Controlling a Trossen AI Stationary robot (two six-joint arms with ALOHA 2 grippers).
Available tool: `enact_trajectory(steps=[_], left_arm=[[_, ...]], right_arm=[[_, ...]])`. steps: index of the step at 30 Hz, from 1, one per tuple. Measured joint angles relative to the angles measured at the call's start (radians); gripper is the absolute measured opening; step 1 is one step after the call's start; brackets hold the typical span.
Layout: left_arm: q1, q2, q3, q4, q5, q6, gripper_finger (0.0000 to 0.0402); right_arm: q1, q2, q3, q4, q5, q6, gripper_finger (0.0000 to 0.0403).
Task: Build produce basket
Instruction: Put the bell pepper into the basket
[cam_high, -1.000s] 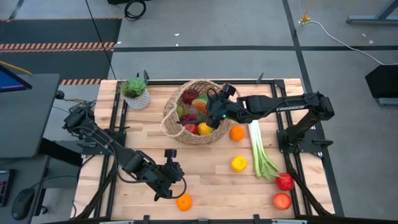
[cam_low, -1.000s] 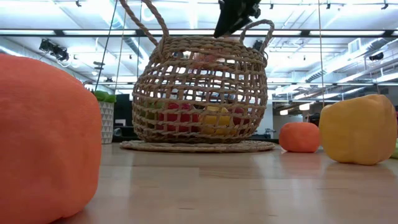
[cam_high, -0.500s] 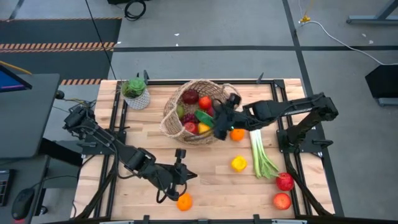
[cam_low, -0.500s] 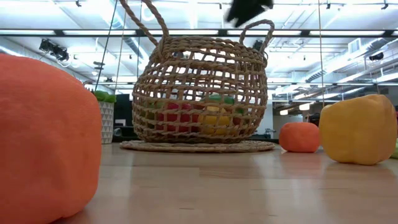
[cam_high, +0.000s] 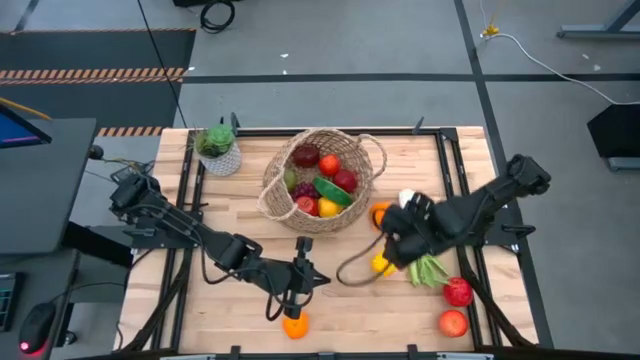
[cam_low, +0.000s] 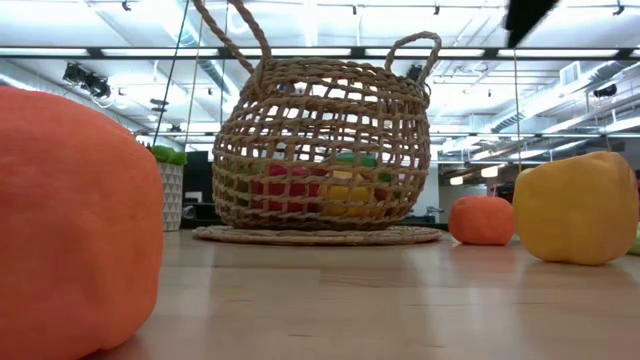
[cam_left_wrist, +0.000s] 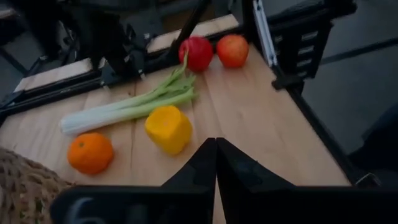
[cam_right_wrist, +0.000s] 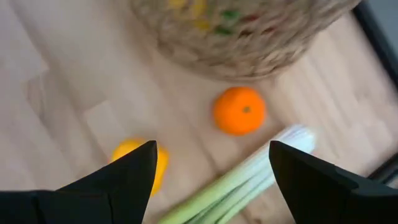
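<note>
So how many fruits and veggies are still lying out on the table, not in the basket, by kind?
Oranges: 2
Apples: 2
Bell pepper: 1
Leek: 1
Total: 6
</note>
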Motion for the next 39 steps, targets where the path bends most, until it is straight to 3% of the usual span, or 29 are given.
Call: enact_trajectory(steps=[5, 12, 15, 26, 39], left_arm=[[0.021, 0.021, 0.000, 0.049, 0.013, 0.004, 0.0010], [0.039, 0.033, 0.000, 0.071, 0.042, -0.017, 0.0020], [0.044, 0.072, 0.000, 0.123, 0.042, -0.015, 0.0025], [0.103, 0.234, -0.001, 0.338, 0.042, 0.015, 0.0029], [0.204, 0.318, -0.001, 0.389, 0.077, 0.020, 0.0096]], right_arm=[[0.112, 0.005, -0.122, 0.118, -0.001, 0.070, 0.0314], [0.225, 0.015, -0.356, 0.411, -0.029, 0.119, 0.0314], [0.248, 0.017, -0.423, 0.426, -0.038, 0.147, 0.0314], [0.281, 0.016, -0.494, 0.443, -0.004, 0.057, 0.0314], [0.285, 0.016, -0.591, 0.607, 0.020, -0.076, 0.0314]])
